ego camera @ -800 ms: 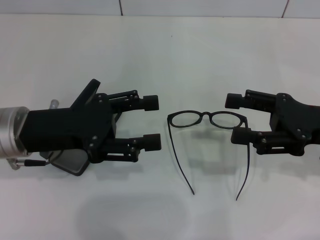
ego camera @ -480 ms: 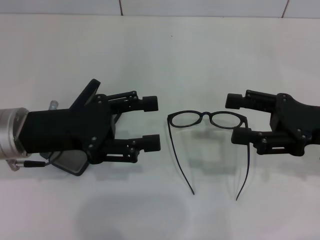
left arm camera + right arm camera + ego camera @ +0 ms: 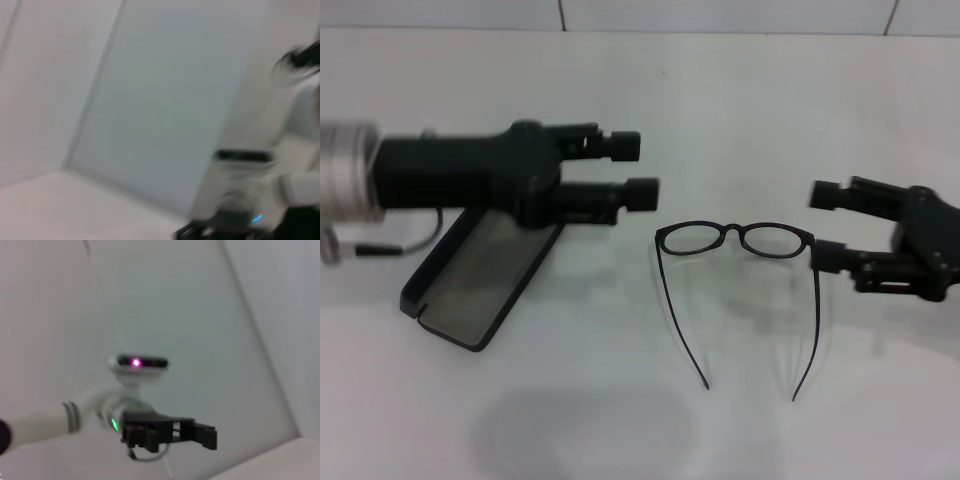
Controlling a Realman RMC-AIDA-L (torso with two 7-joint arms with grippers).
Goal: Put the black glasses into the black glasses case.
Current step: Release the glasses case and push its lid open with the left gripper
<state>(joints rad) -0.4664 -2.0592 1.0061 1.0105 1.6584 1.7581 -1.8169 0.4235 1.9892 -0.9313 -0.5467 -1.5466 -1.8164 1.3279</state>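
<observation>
Left end effector (image 3: 633, 170), fingers spread and grasping nothing, hovers above the far end of the black glasses case (image 3: 480, 282). Right end effector (image 3: 828, 225), likewise spread and empty, hovers well above the table, near the right hinge of the black glasses (image 3: 735, 240) in the head view. The glasses lie unfolded between both end effectors: thin black frame, two oval clear lenses, slender temples pointing toward the robot. The case lies open, grey lining up, on the white tabletop (image 3: 640, 90); tiled wall behind.
</observation>
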